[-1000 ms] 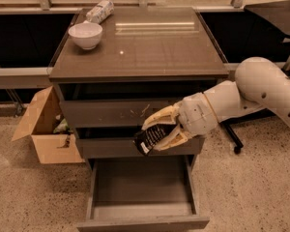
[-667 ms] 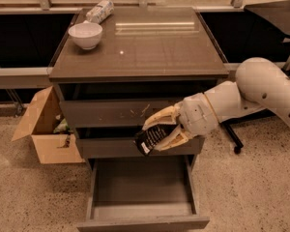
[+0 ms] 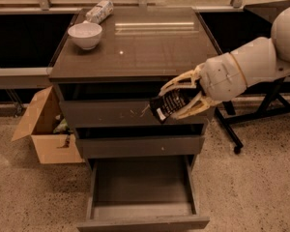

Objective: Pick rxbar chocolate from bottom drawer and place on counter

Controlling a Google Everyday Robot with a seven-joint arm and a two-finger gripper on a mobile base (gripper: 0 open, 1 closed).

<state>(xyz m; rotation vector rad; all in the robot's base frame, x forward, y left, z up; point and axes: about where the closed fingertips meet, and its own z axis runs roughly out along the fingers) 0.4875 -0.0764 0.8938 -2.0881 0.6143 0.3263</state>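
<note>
My gripper [image 3: 170, 103] is shut on the rxbar chocolate [image 3: 168, 105], a flat black wrapper with pale lettering. It holds the bar in the air in front of the upper drawers, just below the counter's front edge. The counter [image 3: 150, 47] is the glossy grey-brown top of the cabinet. The bottom drawer [image 3: 142, 187] is pulled open below, and its grey inside is bare.
A white bowl [image 3: 85, 35] and a whitish patterned packet [image 3: 99, 11] sit at the counter's back left. An open cardboard box [image 3: 46, 127] stands on the floor left of the cabinet. A black stand's legs [image 3: 253, 117] are at the right.
My gripper has risen with the bar, from in front of the middle drawer up to just under the counter's edge.
</note>
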